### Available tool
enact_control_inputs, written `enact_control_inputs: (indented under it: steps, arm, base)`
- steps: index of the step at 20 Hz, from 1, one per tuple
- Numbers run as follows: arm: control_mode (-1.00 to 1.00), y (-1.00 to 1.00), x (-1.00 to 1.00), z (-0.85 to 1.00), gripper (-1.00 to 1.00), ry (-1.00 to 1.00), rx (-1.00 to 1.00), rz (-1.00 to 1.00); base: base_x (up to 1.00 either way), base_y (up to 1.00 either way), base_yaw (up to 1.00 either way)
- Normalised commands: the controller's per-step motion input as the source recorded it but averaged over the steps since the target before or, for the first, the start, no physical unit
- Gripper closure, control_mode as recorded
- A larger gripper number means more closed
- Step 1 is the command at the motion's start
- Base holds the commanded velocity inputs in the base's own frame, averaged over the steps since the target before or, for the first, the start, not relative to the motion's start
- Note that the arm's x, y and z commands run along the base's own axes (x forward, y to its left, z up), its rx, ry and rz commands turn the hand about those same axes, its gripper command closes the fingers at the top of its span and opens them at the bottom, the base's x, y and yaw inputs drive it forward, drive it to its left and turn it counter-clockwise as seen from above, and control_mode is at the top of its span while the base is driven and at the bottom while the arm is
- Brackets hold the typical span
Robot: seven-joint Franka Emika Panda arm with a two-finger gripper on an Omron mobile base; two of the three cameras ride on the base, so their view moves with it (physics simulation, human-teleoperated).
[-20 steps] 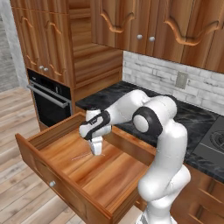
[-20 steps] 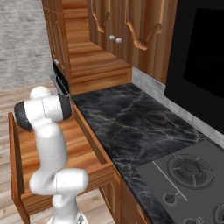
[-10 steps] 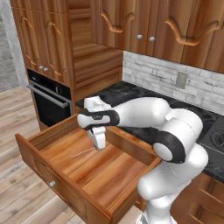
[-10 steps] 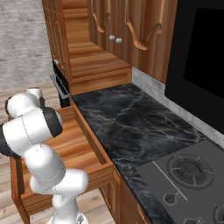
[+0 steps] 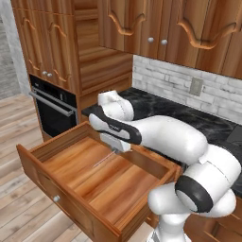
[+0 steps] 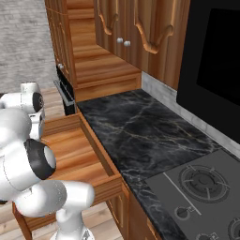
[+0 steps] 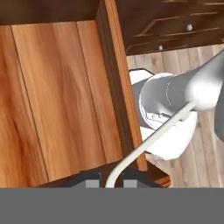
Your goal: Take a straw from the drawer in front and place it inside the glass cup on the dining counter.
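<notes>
The drawer (image 5: 90,189) stands pulled wide open, its wooden floor (image 7: 57,100) bare. My gripper (image 5: 115,147) hangs over the back half of it, shut on the straw (image 5: 103,160). The straw is a thin pale stick that slants down and left from the fingers over the drawer floor. In the hand view the straw (image 7: 144,142) runs up from between my fingertips (image 7: 109,183), across the drawer's side wall (image 7: 118,87). From the right base view the drawer (image 6: 75,154) lies beside the arm. The glass cup and the dining counter are out of view.
A black marble counter (image 5: 189,118) backed by white brick runs behind the drawer, with a cooktop (image 6: 201,183) further right. A black oven (image 5: 56,113) sits to the drawer's left. Wooden wall cabinets (image 5: 156,28) hang above. Plank floor (image 7: 197,144) lies beyond the drawer's side.
The arm's elbow has swung low and to the right, and the hand has rolled. The hand has shifted slightly right and up over the drawer, with the straw still in its fingers.
</notes>
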Motion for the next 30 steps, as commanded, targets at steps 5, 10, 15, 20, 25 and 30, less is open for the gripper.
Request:
enact_control_inputs:
  steps: [5,10,15,20,25,30]
  arm:
    - [-1.0,-0.35,-0.44,0.21,1.0,-0.07,0.0,0.09]
    - [-1.0,-0.14,-0.22,0.17,1.0,-0.05,0.0,-0.02]
    - [-1.0,0.0,-0.08,0.1,1.0,0.0,0.0,-0.1]
    - [-1.0,-0.07,-0.1,0.02,1.0,0.0,0.06,-0.1]
    - [-1.0,0.0,-0.12,0.0,1.0,0.0,0.04,-0.08]
    - [1.0,0.0,0.0,0.0,1.0,0.0,0.0,0.0]
  base:
    - [0.0,0.0,0.0]
    - [0.0,0.0,0.0]
    - [0.0,0.0,0.0]
    - [0.0,0.0,0.0]
    - [0.0,0.0,0.0]
    - [-0.38,0.0,-0.04]
